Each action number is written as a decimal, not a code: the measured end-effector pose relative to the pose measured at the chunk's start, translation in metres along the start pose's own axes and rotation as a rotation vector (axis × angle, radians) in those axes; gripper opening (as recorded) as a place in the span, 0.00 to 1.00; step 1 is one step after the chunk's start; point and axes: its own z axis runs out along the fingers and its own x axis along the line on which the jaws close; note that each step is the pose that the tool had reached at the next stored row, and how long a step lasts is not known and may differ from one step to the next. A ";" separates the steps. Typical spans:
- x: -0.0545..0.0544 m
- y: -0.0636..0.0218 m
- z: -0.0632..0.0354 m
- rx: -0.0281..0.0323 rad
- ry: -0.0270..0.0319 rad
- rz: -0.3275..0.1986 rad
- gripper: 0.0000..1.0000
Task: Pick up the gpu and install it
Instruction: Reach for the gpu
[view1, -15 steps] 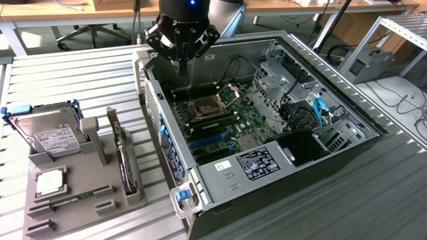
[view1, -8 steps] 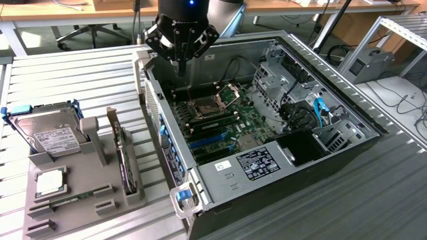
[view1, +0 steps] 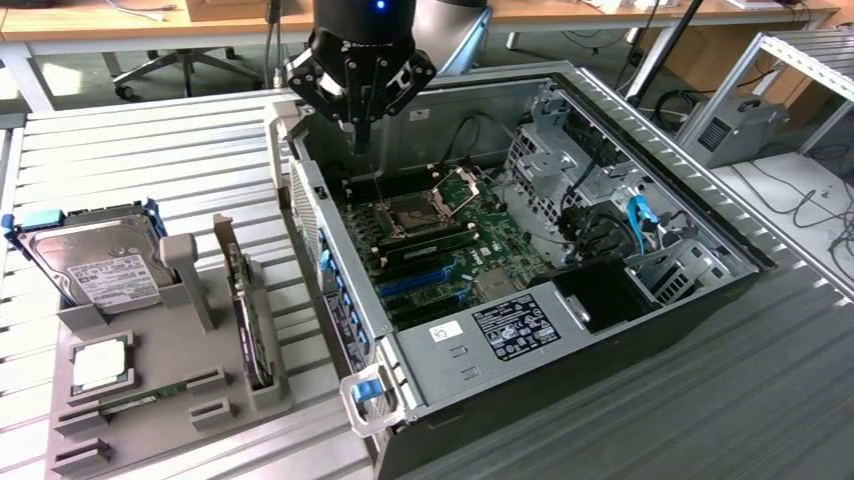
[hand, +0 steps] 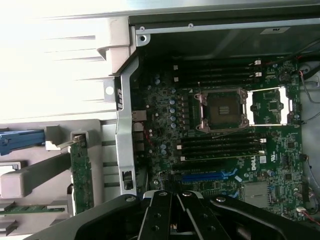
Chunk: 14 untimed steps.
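Observation:
The gpu (view1: 251, 322) stands on edge in a slot of the grey holder (view1: 187, 300) on the exterior view's left, its silver bracket end pointing away from the camera. The wrist view shows the gpu (hand: 81, 175) as a narrow green card beside the case wall. My gripper (view1: 358, 138) hangs over the back corner of the open computer case (view1: 561, 330), above the motherboard (hand: 225, 145). Its fingers are shut together with nothing between them. The gripper (hand: 174, 215) is well apart from the gpu.
The holder also carries a silver hard drive in a blue frame (view1: 87, 262), a processor chip (view1: 100, 365) and a green memory stick (view1: 140, 397). Inside the case are blue expansion slots (view1: 416, 285), an open processor socket (view1: 407, 212) and a power supply (view1: 514, 325). The case's side wall (view1: 310, 235) stands between gripper and holder.

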 end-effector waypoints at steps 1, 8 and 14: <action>0.000 0.0000 0.0000 -0.0001 0.0000 0.000 0.11; 0.001 -0.0001 0.0000 0.0000 0.0000 0.000 0.11; 0.003 -0.0002 0.0000 0.0000 0.0000 0.000 0.11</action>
